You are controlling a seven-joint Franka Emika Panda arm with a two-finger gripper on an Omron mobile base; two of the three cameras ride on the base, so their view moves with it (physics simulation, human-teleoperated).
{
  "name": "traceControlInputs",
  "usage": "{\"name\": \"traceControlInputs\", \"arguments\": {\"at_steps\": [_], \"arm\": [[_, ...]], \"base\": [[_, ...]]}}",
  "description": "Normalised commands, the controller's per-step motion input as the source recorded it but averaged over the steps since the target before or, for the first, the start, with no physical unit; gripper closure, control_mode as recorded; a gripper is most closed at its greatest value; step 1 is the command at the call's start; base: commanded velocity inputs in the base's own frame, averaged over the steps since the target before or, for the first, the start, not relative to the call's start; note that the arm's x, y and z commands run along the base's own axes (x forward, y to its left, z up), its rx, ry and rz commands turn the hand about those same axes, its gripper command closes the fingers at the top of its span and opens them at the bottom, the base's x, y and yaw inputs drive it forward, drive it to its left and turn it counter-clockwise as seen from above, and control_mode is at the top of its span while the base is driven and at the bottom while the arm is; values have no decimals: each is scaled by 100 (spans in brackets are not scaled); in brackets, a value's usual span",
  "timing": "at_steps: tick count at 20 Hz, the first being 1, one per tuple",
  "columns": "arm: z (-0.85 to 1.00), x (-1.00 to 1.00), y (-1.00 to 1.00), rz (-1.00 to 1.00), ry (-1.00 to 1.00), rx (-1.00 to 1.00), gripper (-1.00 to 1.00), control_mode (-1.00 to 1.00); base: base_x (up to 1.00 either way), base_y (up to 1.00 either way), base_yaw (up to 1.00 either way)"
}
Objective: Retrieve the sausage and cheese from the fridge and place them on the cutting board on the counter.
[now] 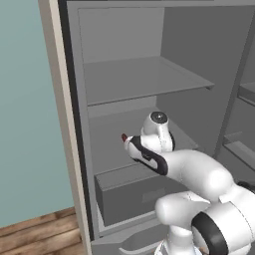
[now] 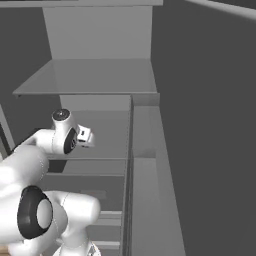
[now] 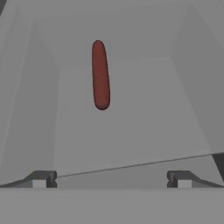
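The sausage (image 3: 100, 75) is not yet grasped; it lies on a fridge (image 1: 149, 79) shelf. The gripper (image 3: 111, 179) is spread wide, empty. Everything is judged left to do.

A: Base views, position?
B: Behind the arm, left and right, both faced close into the open fridge (image 1: 149, 79); shelves shared.
A: Hand view?
B: Looked along a shelf at the sausage (image 3: 100, 75), near.
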Motion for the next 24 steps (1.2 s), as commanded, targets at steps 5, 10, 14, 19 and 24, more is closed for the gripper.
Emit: {"name": "traceControlInputs", "arguments": {"at_steps": [5, 10, 14, 19, 24], "arm": [[-15, 54, 16, 0, 9, 0, -100, -100], [-29, 41, 21, 0, 1, 0, -100, -100], [-24, 40, 8, 0, 0, 0, -100, -100], [-21, 43, 0, 0, 1, 0, -100, -100], [-32, 34, 0, 0, 0, 0, -100, -100]], "base": [[0, 0, 0], [0, 0, 0], [0, 0, 0], [0, 0, 0], [0, 0, 0]]}}
